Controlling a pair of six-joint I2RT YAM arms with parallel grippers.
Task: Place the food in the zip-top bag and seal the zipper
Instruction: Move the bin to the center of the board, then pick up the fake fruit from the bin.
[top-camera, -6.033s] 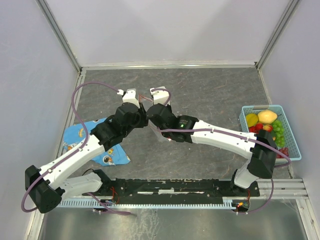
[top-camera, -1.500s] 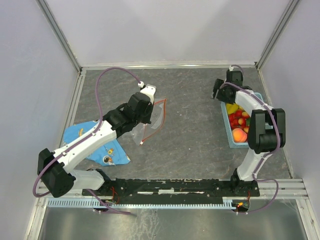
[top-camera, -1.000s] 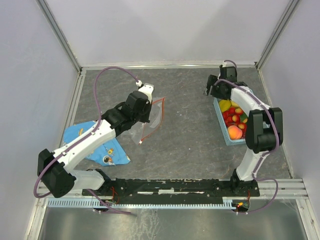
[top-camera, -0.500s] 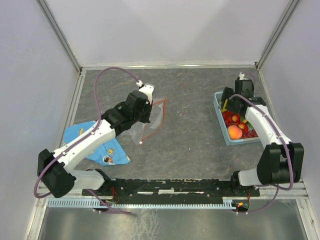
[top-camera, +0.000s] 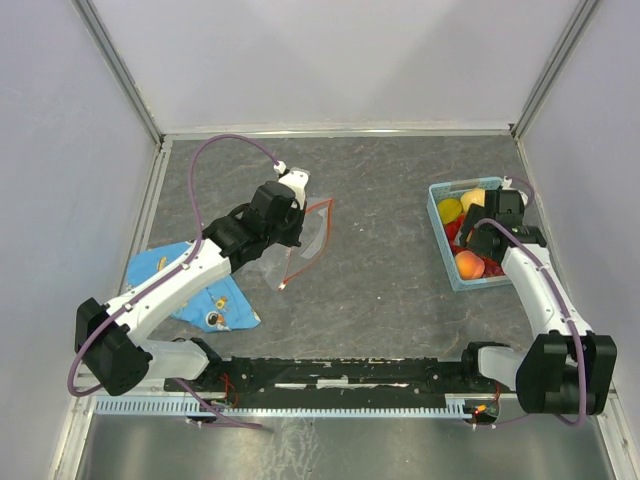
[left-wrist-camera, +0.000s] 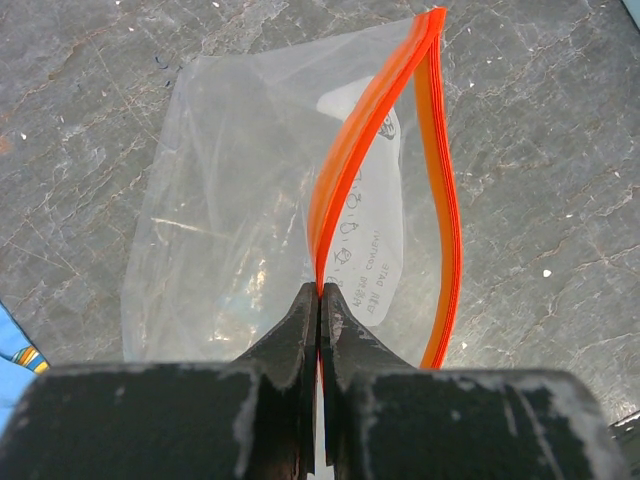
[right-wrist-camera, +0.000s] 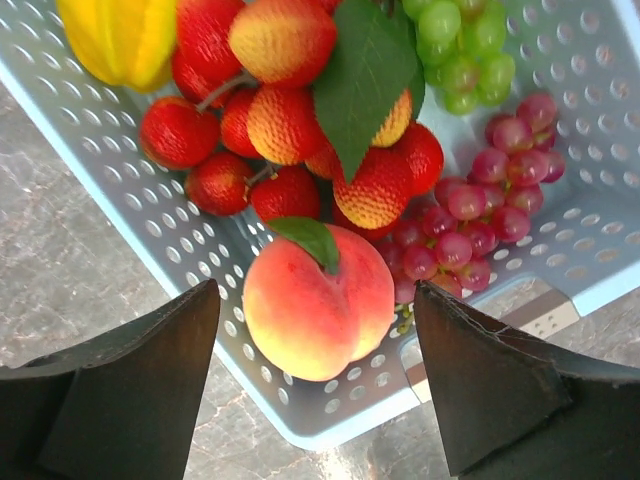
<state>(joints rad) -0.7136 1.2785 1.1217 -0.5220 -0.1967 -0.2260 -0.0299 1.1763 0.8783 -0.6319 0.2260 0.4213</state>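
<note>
One peach (right-wrist-camera: 318, 305) just below right hand (right-wrist-camera: 313, 293)

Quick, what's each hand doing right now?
Left hand: closed on the zipper of the zip-top bag.
Right hand: open over the peach, holding nothing.

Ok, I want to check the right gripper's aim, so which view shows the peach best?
The right wrist view: the peach fills the centre, in the light-blue basket, framed by the open right gripper. The top external view shows the peach only as a small orange blob. The left wrist view does not show it.
</note>
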